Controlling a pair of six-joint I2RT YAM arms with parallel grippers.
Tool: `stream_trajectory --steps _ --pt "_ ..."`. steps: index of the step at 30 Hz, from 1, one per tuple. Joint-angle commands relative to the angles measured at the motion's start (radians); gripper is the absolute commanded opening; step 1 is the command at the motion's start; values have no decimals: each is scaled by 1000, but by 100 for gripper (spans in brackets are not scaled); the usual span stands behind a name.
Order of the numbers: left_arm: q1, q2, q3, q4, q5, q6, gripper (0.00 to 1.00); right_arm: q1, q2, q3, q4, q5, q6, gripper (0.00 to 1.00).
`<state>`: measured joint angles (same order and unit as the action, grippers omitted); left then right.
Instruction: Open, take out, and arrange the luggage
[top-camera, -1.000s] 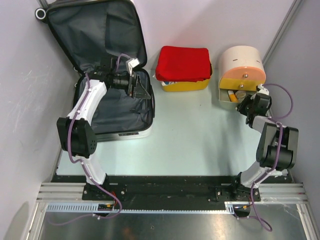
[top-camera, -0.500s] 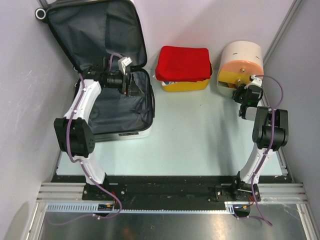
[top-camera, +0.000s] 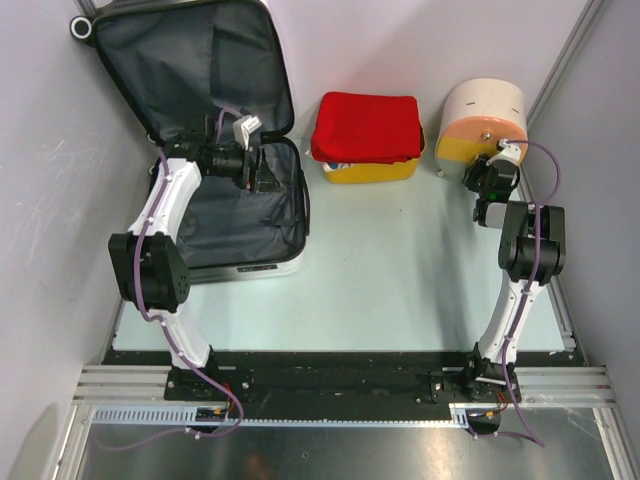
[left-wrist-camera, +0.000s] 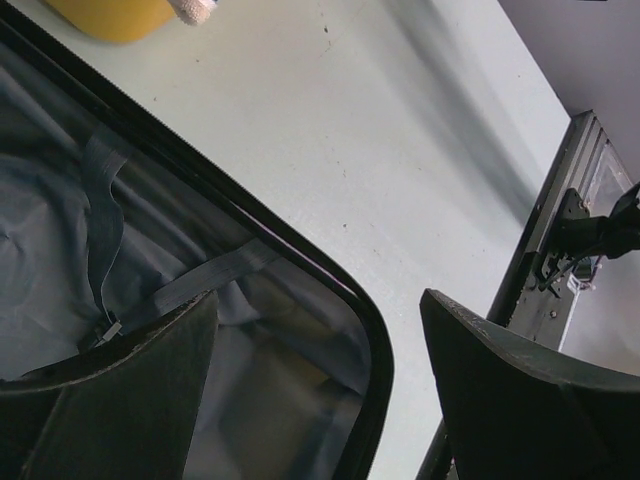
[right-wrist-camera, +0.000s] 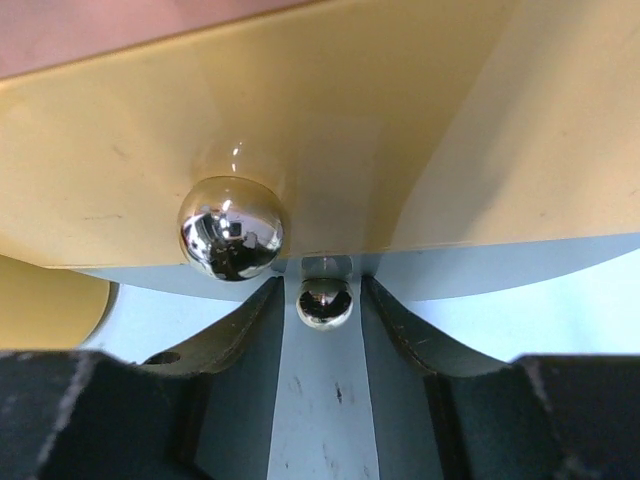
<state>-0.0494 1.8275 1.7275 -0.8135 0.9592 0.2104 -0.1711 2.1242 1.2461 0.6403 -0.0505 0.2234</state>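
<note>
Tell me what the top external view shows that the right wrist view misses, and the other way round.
Only the top view shows the open white hard-shell suitcase with grey fabric lining, the left tool above it, and the yellow plastic basket under a red cloth. Only the right wrist view clearly shows the shiny round metal knob on the yellow drawer front, and a smaller shiny ball between the right tool's fingers. Both show the round cream-and-orange drawer box and the pale table.
</note>
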Motion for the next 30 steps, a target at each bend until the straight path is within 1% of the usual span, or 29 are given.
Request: stream_trajectory --steps 1,4,7,8,9,10,11,12,13,14,15,16,17,18,19,20,21,22,24,25,27,28,30 --pt "8 -4 18 5 -10 -2 86 1 -27 38 93 25 -33 41" --pt "8 -13 18 4 -17 4 86 -8 -97 4 79 -8 -41 41" --pt "11 -22 30 4 -14 15 87 -13 -177 -53 64 -38 -84 43" --pt "13 -25 37 4 -16 18 88 -13 -240 -88 52 -43 -99 44" --pt "14 -30 50 4 -17 21 89 -13 -269 -100 42 -61 -114 45" --pt "16 -36 56 4 -25 26 90 -13 -305 -112 30 -75 -146 52" --pt "20 -40 64 5 -42 29 93 -13 -363 -123 -8 -86 -163 55" --pt "23 -49 73 4 -53 29 100 -13 -397 -143 -23 -115 -177 57" --pt "31 -54 81 4 -63 30 100 -13 -426 -148 -45 -135 -200 66" --pt "37 -59 93 4 -88 26 100 -15 -484 -149 -104 -172 -206 71" --pt "42 -68 98 5 -102 23 100 -13 -509 -148 -137 -193 -213 77" --pt "46 -73 106 5 -125 2 100 -13 -532 -149 -193 -225 -217 90" --pt "46 -76 122 4 -163 -12 100 -11 -558 -149 -226 -283 -220 96" --pt "46 -77 130 4 -189 -32 100 -10 -601 -148 -258 -316 -220 100" --pt "83 -80 138 4 -215 -81 100 -7 -624 -148 -319 -353 -220 100" --pt "91 -86 139 4 -241 -98 100 -2 -647 -148 -353 -397 -220 100" --pt "94 -94 136 4 -313 -104 100 5 -690 -148 -390 -410 -243 100" --pt "95 -115 129 4 -351 -100 100 25 -708 -149 -475 -423 -248 100" --pt "94 -140 86 4 -445 -82 100 48 -745 -149 -577 -449 -256 100" --pt "92 -154 67 4 -462 -68 100 73 -771 -149 -688 -459 -260 100" --pt "92 -192 3 7 -490 -24 100 100 -796 -151 -789 -451 -286 100" --pt "91 -203 -23 14 -494 -16 100 114 -808 -151 -870 -443 -297 100" --pt "89 -229 -97 25 -505 9 100 139 -825 -171 -922 -411 -305 100"
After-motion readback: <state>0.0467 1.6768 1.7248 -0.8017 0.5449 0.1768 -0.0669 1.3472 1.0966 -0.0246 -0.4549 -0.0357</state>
